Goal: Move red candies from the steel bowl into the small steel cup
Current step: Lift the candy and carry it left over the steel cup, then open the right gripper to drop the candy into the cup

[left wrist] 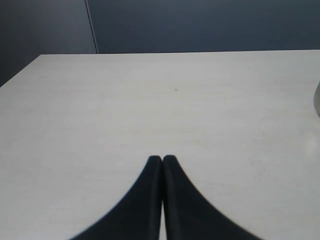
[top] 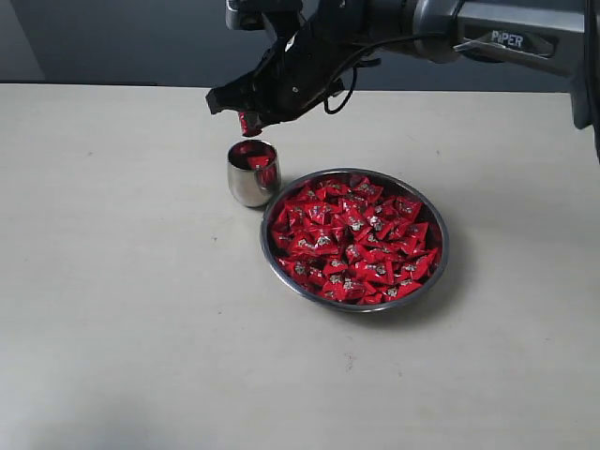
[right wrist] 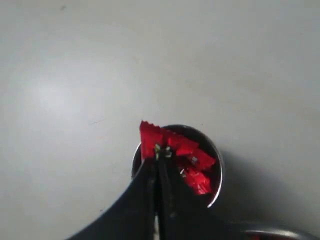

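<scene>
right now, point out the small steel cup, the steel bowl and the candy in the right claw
small steel cup (top: pixel 246 187), exterior view, on its outer wall
steel bowl (top: pixel 444 248), exterior view, on its right rim
held red candy (right wrist: pixel 150 136), right wrist view, on its wrapper's free end

a lab-like test bench — bare pale table (top: pixel 112 328), plain dark wall (top: pixel 141 37) behind, a robot arm (top: pixel 506 37) over it.

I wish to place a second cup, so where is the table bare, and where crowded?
In the exterior view the table is bare left of the small steel cup and on the camera's side of the steel bowl. Crowded: the narrow gap between cup and bowl, and above the cup, where the right gripper holds a red candy.
</scene>
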Action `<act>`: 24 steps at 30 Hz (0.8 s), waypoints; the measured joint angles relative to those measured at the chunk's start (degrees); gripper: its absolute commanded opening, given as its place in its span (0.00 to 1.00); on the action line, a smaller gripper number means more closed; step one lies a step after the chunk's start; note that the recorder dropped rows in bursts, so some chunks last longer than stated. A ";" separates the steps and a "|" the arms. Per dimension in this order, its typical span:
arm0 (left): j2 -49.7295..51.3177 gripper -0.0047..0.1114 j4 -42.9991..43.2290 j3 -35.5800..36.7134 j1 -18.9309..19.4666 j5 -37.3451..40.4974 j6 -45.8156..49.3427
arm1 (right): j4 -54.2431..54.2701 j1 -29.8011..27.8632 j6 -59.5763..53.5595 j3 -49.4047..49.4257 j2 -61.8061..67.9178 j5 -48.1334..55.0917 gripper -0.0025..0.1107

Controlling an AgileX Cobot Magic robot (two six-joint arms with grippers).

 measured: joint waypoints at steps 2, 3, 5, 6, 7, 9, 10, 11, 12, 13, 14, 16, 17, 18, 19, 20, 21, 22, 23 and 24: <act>0.00 0.04 0.00 0.00 0.00 0.00 0.00 | -0.38 0.00 0.00 -1.77 1.47 1.25 0.01; 0.00 0.04 0.00 0.00 0.00 0.00 0.00 | -0.59 0.00 0.00 -2.26 2.34 1.90 0.01; 0.00 0.04 0.00 0.00 0.00 0.00 0.00 | -1.14 0.00 0.00 -2.60 3.90 2.52 0.01; 0.00 0.04 0.00 0.00 0.00 0.00 0.00 | -1.24 0.00 0.00 -2.60 4.29 2.67 0.01; 0.00 0.04 0.00 0.00 0.00 0.00 0.00 | -1.37 0.00 0.00 -2.60 4.82 2.78 0.01; 0.00 0.04 0.00 0.00 0.00 0.00 0.00 | -1.47 0.00 0.00 -2.60 5.22 2.54 0.01; 0.00 0.04 0.00 0.00 0.00 0.00 0.00 | -1.47 0.00 0.00 -2.60 5.22 2.40 0.03; 0.00 0.04 0.00 0.00 0.00 0.00 0.00 | -1.47 0.00 0.00 -2.60 5.22 1.85 0.05; 0.00 0.04 0.00 0.00 0.00 0.00 0.00 | -1.47 0.00 0.00 -2.60 5.22 1.59 0.09; 0.00 0.04 0.00 0.00 0.00 0.00 0.00 | -1.47 0.00 0.00 -2.60 5.22 1.32 0.12; 0.00 0.04 0.00 0.00 0.00 0.00 0.00 | -1.47 0.00 0.00 -2.60 5.22 1.20 0.16; 0.00 0.04 0.00 0.00 0.00 0.00 0.00 | -1.47 0.00 0.00 -2.60 5.22 0.82 0.23; 0.00 0.04 0.00 0.00 0.00 0.00 0.00 | -1.47 0.00 0.00 -2.60 5.22 0.73 0.25; 0.00 0.04 0.00 0.00 0.00 0.00 0.00 | -1.47 0.00 0.00 -2.60 5.22 0.48 0.26; 0.00 0.04 0.00 0.00 0.00 0.00 0.00 | -1.47 0.00 0.00 -2.60 5.22 0.48 0.26; 0.00 0.04 0.00 0.00 0.00 0.00 0.00 | -1.47 0.00 0.00 -2.60 5.22 0.39 0.26; 0.00 0.04 0.00 0.00 0.00 0.00 0.00 | -1.47 0.00 0.00 -2.60 5.22 0.39 0.26; 0.00 0.04 0.00 0.00 0.00 0.00 0.00 | -1.47 0.00 0.00 -2.60 5.22 0.39 0.25; 0.00 0.04 0.00 0.00 0.00 0.00 0.00 | -1.47 0.00 0.00 -2.60 5.22 0.39 0.24; 0.00 0.04 0.00 0.00 0.00 0.00 0.00 | -1.47 0.00 0.00 -2.60 5.22 0.39 0.22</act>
